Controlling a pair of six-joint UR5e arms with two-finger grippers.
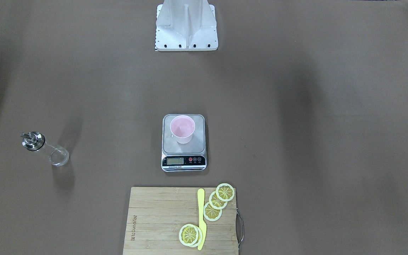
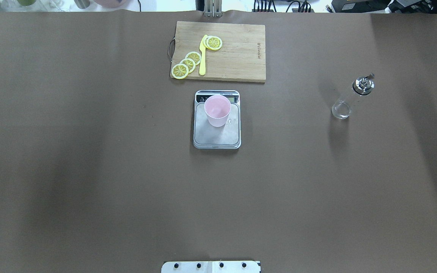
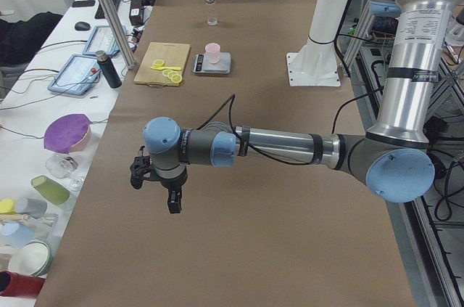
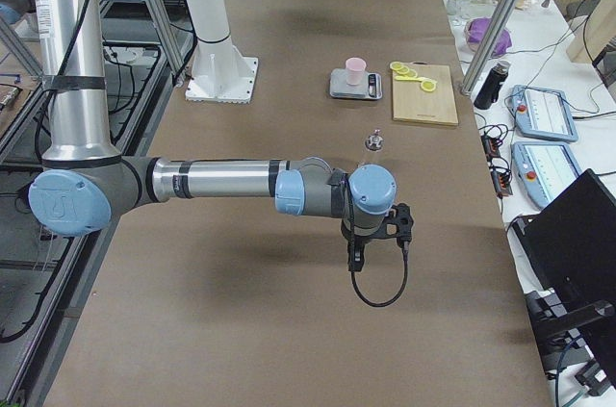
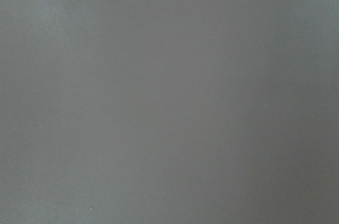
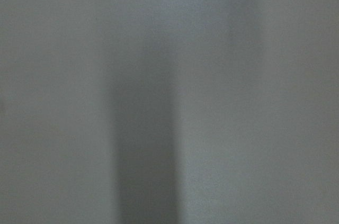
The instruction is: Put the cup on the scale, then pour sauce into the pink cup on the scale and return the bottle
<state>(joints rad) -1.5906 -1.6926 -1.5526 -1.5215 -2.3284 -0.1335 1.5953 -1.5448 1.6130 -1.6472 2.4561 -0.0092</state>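
In the front-facing view, the small pale pink tapered plastic cup (image 1: 182,128) stands upright on the steel platform of the rectangular silver-grey digital kitchen scale (image 1: 198,146), about in its middle. The scale's black display strip faces away from the robot's white base plate (image 1: 186,28). The small clear glass bottle with the shiny metal pourer cap (image 1: 44,148) stands on the brown worktop (image 1: 313,141), well apart from the scale, on the robot's right. Beyond the scale lies a bamboo cutting board (image 1: 161,219) bearing yellow lemon slices (image 1: 225,192) and a yellow plastic knife (image 1: 201,219).

The overhead view shows the same layout. The cup (image 2: 217,110) is on the scale (image 2: 216,136), the bottle (image 2: 349,99) stands off to the right, and the board (image 2: 237,53) lies just past the scale.

In the exterior left view, the near left arm reaches out level over bare worktop. Its left gripper (image 3: 143,171) is far from the cup (image 3: 212,49), and I cannot tell whether it is released or clenched.

In the exterior right view, the near right arm is stretched out likewise. Its right gripper (image 4: 393,222) hangs nearer the camera than the bottle (image 4: 372,142) and does not touch it. Its state cannot be told either.

Both wrist views show only plain, blurred worktop.
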